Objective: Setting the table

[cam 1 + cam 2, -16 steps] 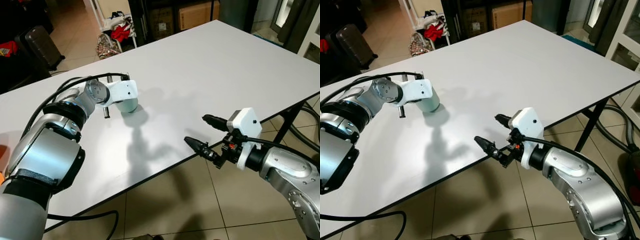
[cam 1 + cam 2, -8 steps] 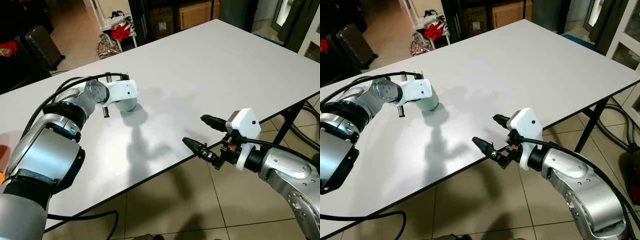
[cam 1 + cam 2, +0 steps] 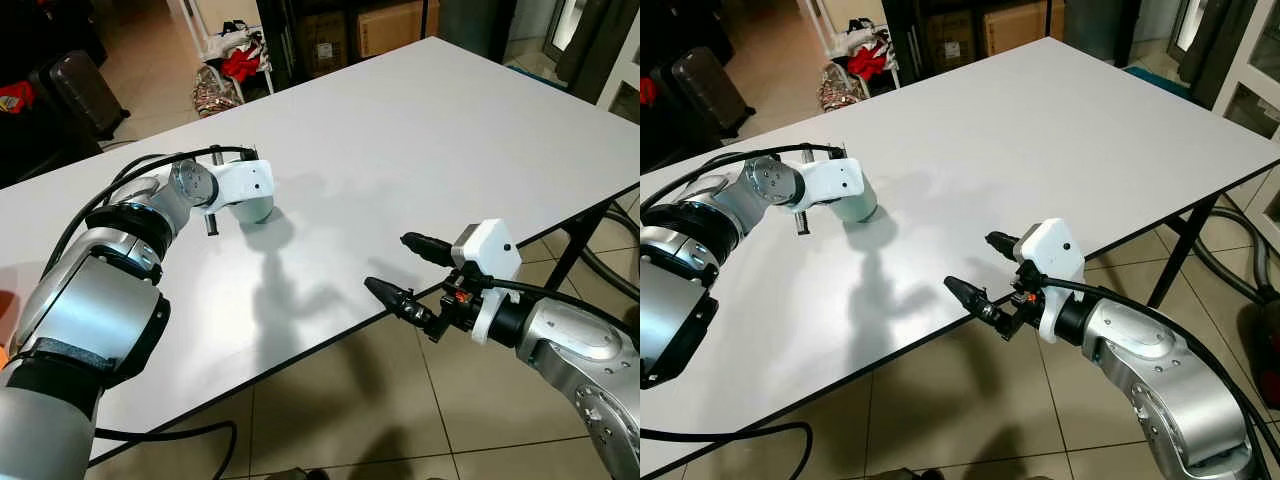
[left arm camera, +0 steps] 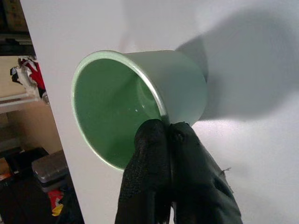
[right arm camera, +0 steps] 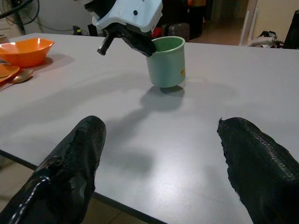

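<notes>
The wide white rectangular tabletop (image 3: 430, 130) stands on a tiled floor; beyond the left end effector (image 4: 169, 133) are dark shelves, boxes and a suitcase. That end effector's fingers are pressed together on the rim of the pale green ceramic cup (image 5: 167, 61), which hangs just above the tabletop. A rim pinch could slip and tip it. The right end effector (image 3: 407, 268) hangs spread at the near edge. Past the cup lies an orange plastic bowl (image 5: 24, 50).

Orange bowl (image 5: 22, 50) — cropped at frame edge

Head cameras look down over the table (image 3: 420, 130); both wrist cameras share the green cup (image 5: 167, 61).
</notes>
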Robot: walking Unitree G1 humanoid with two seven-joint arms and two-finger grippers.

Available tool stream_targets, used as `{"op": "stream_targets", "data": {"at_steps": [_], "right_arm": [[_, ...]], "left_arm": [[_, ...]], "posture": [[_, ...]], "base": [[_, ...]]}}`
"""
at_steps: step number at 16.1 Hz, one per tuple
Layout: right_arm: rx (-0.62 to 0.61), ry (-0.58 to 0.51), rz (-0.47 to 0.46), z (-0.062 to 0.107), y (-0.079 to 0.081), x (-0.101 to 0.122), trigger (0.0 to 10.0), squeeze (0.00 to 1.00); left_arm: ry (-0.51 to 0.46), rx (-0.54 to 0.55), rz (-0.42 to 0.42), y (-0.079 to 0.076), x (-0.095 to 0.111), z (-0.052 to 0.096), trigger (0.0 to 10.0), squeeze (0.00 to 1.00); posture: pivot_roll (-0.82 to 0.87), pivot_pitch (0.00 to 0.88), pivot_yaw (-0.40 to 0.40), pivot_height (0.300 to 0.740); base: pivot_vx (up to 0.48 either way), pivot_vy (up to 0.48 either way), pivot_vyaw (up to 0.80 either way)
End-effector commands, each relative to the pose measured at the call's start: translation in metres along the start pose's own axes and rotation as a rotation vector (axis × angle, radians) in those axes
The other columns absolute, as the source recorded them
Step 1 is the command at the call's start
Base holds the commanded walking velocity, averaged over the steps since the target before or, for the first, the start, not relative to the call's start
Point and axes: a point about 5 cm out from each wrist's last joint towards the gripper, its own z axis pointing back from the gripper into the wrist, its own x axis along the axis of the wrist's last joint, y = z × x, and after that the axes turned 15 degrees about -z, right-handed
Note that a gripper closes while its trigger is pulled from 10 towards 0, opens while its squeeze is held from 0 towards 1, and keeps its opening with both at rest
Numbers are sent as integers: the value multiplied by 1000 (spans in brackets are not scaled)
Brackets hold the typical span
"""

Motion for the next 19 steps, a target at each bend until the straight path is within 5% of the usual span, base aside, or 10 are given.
{"op": "stream_targets", "data": {"at_steps": [1,2,6,8,9,10,14,16,18,19], "right_arm": [[23,-2,3,-1,7,1,10000,0],[22,-2,2,0,7,1,10000,0],[24,-1,1,-1,7,1,10000,0],[29,0,1,-1,7,1,10000,0],[33,1,-1,0,7,1,10000,0],[48,8,-8,1,8,1,10000,0],[55,3,-8,3,9,2,10000,0],[38,-29,-27,4,8,6,10000,0],[-9,-80,-51,0,8,7,10000,0],[-50,-83,-77,-7,10,2,10000,0]], "left_arm": [[25,-20,20,-6,-8,0,10000,522],[25,-22,20,-6,-9,0,10000,655],[28,-22,25,-6,-10,0,10000,745],[23,1,40,-3,-12,3,10000,541],[11,16,58,2,-13,6,10000,216],[-35,43,130,11,-13,12,10000,0],[-195,110,272,36,-20,36,10000,0],[-385,193,472,50,-27,56,10000,0],[-490,278,608,46,-32,65,10000,0],[-527,361,682,27,-30,68,10000,0]], "posture": [[-171,65,216,740],[-171,65,216,740],[-169,65,214,740],[-165,63,209,740],[-165,63,209,740],[-167,57,204,740],[-159,48,195,740],[-146,42,172,740],[-137,35,160,740],[-129,29,150,740]], "base": [[0,0,0],[0,0,0],[0,0,0],[0,0,0],[0,0,0],[0,0,0],[0,0,0],[0,0,0],[0,0,0],[0,0,0]]}}
